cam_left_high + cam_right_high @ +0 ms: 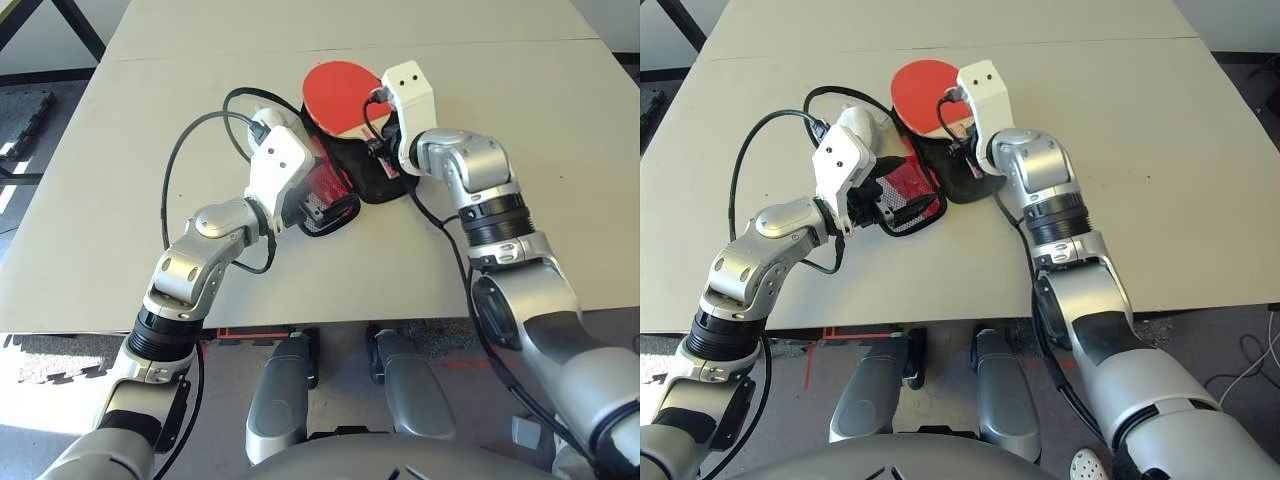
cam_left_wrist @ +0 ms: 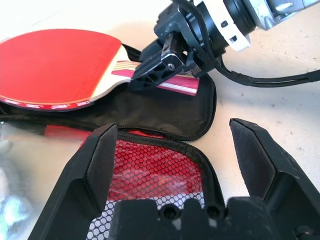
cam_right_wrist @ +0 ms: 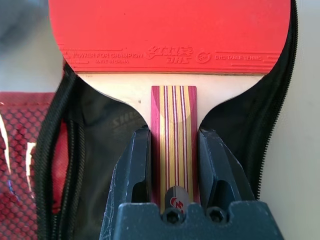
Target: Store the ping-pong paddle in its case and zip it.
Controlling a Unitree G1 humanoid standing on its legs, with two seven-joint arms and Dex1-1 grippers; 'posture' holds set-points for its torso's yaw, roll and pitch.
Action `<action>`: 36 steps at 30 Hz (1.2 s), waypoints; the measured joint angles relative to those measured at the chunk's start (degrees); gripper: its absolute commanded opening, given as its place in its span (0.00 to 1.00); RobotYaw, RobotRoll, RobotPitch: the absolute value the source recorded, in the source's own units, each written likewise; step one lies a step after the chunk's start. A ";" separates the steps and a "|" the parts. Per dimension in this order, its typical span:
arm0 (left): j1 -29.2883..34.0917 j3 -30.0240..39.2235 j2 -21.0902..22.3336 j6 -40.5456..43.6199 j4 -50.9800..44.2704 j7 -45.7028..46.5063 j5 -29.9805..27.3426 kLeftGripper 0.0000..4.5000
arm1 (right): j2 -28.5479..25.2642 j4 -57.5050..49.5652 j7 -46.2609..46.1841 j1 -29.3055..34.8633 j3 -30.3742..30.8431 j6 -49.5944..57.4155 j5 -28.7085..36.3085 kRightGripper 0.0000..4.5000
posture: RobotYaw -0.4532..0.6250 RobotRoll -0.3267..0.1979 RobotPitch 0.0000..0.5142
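Note:
The ping-pong paddle (image 1: 338, 88) shows its red face (image 3: 170, 30) upward at the far end of the open case. My right gripper (image 3: 174, 160) is shut on the striped wooden handle (image 3: 174, 115), one finger on each side. The handle lies over the case's black lining (image 1: 372, 182). The case's red flap with the mesh pocket (image 2: 150, 165) is folded open towards my left side. Low over that flap, my left gripper (image 2: 174, 131) stands wide open, with the zip edge (image 2: 200, 150) between its fingers (image 2: 95, 170). In the left wrist view my right gripper (image 2: 165, 65) is just beyond the flap.
Black cables (image 1: 190, 140) loop over the table to the left of my left arm. A whitish lump (image 2: 7, 200) lies beside the case on its left. The table's front edge (image 1: 400, 312) runs close below both forearms, and bare tabletop (image 1: 560, 130) lies to the right.

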 measured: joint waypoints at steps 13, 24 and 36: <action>0.12 0.00 0.00 0.32 -0.67 -0.01 0.00 1.00 | 1.28 -1.09 -4.21 1.18 -0.28 3.76 0.15 0.25 | 0.59 0.62 0.47; 0.82 -0.04 -0.05 0.32 -0.67 0.03 0.08 1.00 | 5.98 -6.63 -11.46 2.27 -6.41 11.93 2.04 0.25 | 0.59 0.62 0.48; -1.82 3.28 -0.01 1.84 -2.24 0.70 -1.17 1.00 | 3.67 -9.28 -6.89 3.28 -4.37 13.77 5.82 0.88 | 0.62 0.62 0.47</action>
